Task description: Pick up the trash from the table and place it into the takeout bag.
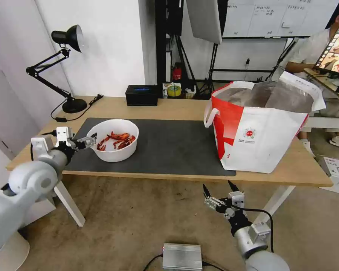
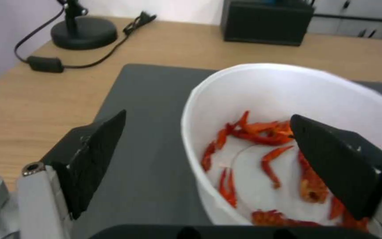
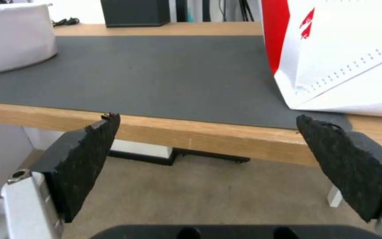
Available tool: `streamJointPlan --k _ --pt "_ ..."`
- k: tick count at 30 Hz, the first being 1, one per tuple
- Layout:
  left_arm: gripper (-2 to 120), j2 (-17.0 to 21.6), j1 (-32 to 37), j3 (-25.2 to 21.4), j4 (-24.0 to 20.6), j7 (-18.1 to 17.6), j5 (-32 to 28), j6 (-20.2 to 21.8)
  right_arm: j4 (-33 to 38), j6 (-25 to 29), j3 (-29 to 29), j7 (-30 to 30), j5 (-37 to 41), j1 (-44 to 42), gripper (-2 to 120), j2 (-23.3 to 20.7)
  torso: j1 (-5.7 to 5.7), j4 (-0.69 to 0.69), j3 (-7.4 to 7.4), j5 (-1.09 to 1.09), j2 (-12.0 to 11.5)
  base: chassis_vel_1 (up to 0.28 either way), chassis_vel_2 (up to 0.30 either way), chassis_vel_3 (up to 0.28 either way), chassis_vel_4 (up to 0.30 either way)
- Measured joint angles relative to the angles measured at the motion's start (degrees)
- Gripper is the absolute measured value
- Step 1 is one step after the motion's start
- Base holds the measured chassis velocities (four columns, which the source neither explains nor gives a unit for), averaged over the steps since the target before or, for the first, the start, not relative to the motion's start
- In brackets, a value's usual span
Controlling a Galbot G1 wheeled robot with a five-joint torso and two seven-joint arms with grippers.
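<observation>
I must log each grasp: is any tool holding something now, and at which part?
Nothing is held. The left tool is open, straddling the white bowl's near rim. The right tool is open below the table edge.

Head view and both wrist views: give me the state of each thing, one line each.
Bowl: upright on the mat, shells inside, rim between the open left fingers.
Takeout bag: upright, mouth open.
Left end effector: open at the bowl rim.
Right end effector: open, below the table edge.

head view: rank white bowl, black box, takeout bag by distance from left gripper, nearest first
1. White bowl, on the mat right at the open left gripper, one finger over its rim.
2. Black box, at the table's back edge.
3. Takeout bag, far right end.
</observation>
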Motion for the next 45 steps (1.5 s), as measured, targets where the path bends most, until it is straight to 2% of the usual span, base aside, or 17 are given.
streamJointPlan --k 5,13,25,31,36,41,45 --pt "100 0.19 -2.78 2.67 3.14 -1.29 -1.62 1.90 0.00 0.00 0.00 0.00 0.00 0.00 100 0.00 0.00 0.00 0.00 -0.01 0.00 0.000 0.000 0.000 0.000" --pt "100 -0.30 -6.27 5.42 5.60 -1.47 -4.81 3.80 0.00 0.00 0.00 0.00 0.00 0.00 100 -0.01 0.00 0.00 0.00 -0.01 0.00 0.000 0.000 0.000 0.000" --pt "100 -2.03 -13.57 10.87 8.70 -4.08 -9.65 10.78 0.00 0.00 0.00 0.00 0.00 0.00 100 0.00 0.00 0.00 0.00 0.00 0.00 0.000 0.000 0.000 0.000" --pt "100 -3.68 -16.72 12.97 10.63 -9.02 -13.47 14.33 0.00 0.00 0.00 0.00 0.00 0.00 100 0.00 0.00 -0.01 0.00 0.01 0.00 0.000 0.000 0.000 0.000" --pt "100 -4.01 -17.36 13.66 10.98 -10.56 -14.32 14.90 0.00 0.00 0.00 0.00 0.00 0.00 100 -0.01 0.00 0.00 0.00 0.00 0.00 0.000 0.000 0.000 0.000" --pt "92 -4.23 -17.82 14.24 10.99 -11.88 -14.74 15.06 0.00 0.00 0.00 0.00 0.00 0.00 100 -0.01 0.00 0.00 0.00 0.01 0.00 0.000 0.000 0.000 0.000" --pt "91 -4.32 -17.88 14.34 10.90 -12.10 -14.76 15.06 0.00 0.01 0.00 0.00 0.00 0.00 100 0.00 0.00 0.00 0.00 0.01 0.00 0.000 0.000 0.000 0.000"
